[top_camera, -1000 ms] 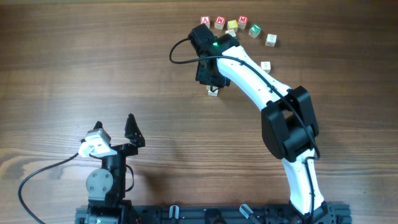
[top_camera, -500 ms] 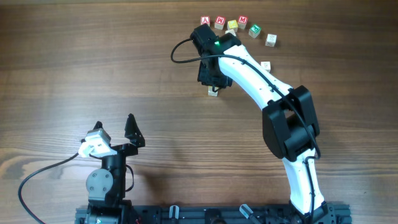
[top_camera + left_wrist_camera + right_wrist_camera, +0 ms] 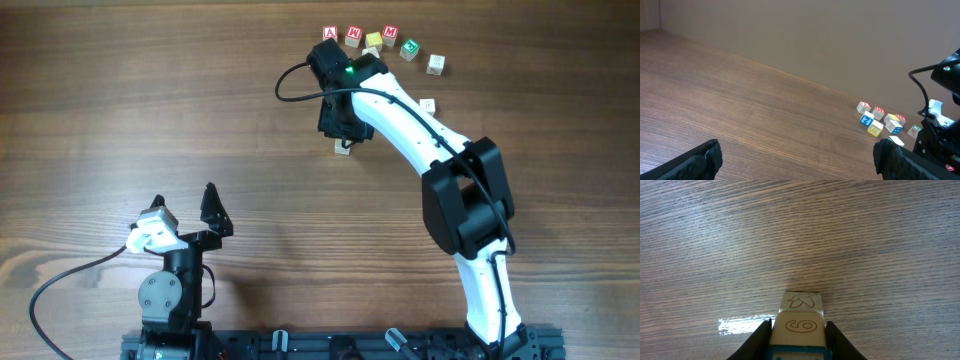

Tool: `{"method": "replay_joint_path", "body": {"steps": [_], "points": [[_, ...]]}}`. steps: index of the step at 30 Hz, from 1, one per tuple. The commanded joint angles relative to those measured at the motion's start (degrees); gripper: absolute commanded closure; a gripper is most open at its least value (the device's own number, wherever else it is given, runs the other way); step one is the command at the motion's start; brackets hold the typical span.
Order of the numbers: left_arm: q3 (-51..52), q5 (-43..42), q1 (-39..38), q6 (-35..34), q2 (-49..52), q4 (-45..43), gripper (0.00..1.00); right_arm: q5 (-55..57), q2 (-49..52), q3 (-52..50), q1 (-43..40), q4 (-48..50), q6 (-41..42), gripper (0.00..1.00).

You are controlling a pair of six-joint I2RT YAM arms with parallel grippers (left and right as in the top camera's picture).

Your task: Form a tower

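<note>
- Brown wood-grain table (image 3: 100, 90) fills the view, and I have two arms on it.
- At far left, my left gripper (image 3: 184, 202) sits by its base with its jaws spread wide and nothing in them.
- In the centre, my right gripper (image 3: 340, 132) is clamped on one numeral cube (image 3: 801, 325), directly over the tower (image 3: 343, 148).
- The tower stands on bare table, near the arc of loose cubes.
- I see one bird-marked cube (image 3: 800, 300) under the held one. I cannot tell whether they touch or whether more cubes lie beneath.
- I judge the stack barely begun: this cube needs releasing, and others are left to add.
- At the back, around the middle, are the loose cubes (image 3: 390, 34): six in an arc and one alone nearer the arm, so seven. An eighth may be half hidden.
</note>
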State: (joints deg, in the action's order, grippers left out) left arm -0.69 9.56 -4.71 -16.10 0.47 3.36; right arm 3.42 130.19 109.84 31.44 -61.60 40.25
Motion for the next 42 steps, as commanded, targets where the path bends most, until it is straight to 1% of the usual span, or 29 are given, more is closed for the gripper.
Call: {"method": "replay_joint_path", "body": {"steps": [1,2,3,6,9,16,21,31,33,35,37,42], "points": [[0.4,0.3,0.3,1.1,-0.3,-0.2,0.00,-0.8,0.7,-1.6,-1.0,0.2,1.3,0.88],[0.4,0.3,0.3,1.1,-0.3,-0.2,0.00,-0.9,0.7,-1.6,-1.2,0.1,1.4,0.88],[0.4,0.3,0.3,1.1,-0.3,-0.2,0.00,-0.9,0.7,-1.6,-1.2,0.1,1.7,0.85],[0.4,0.3,0.3,1.1,-0.3,-0.2,0.00,-0.9,0.7,-1.6,-1.1,0.1,1.7,0.85],[0.4,0.3,0.3,1.1,-0.2,-0.2,0.00,-1.6,0.7,-1.6,-1.1,0.3,1.7,0.91],[0.4,0.3,0.3,1.1,-0.1,-0.2,0.00,-2.0,-0.8,-1.6,-0.8,0.4,1.7,0.92],[0.4,0.3,0.3,1.1,-0.1,-0.2,0.00,-2.0,-1.4,-1.6,-0.5,0.5,1.7,0.95],[0.3,0.3,0.3,1.1,-0.1,-0.2,0.00,-0.7,-5.4,-1.6,-0.1,0.7,2.4,0.96],[0.4,0.3,0.3,1.1,-0.1,-0.2,0.00,0.0,-5.4,-2.3,0.5,1.2,2.4,0.95],[0.4,0.3,0.3,1.1,-0.1,-0.2,0.00,1.3,-5.3,-4.7,0.7,2.6,2.4,0.92],[0.4,0.3,0.3,1.1,-0.1,-0.2,0.00,1.2,-5.3,-6.9,0.6,3.9,3.3,0.92],[0.4,0.3,0.3,1.1,-0.1,-0.2,0.00,1.2,-5.3,-7.0,0.4,5.0,3.3,0.93]]}}
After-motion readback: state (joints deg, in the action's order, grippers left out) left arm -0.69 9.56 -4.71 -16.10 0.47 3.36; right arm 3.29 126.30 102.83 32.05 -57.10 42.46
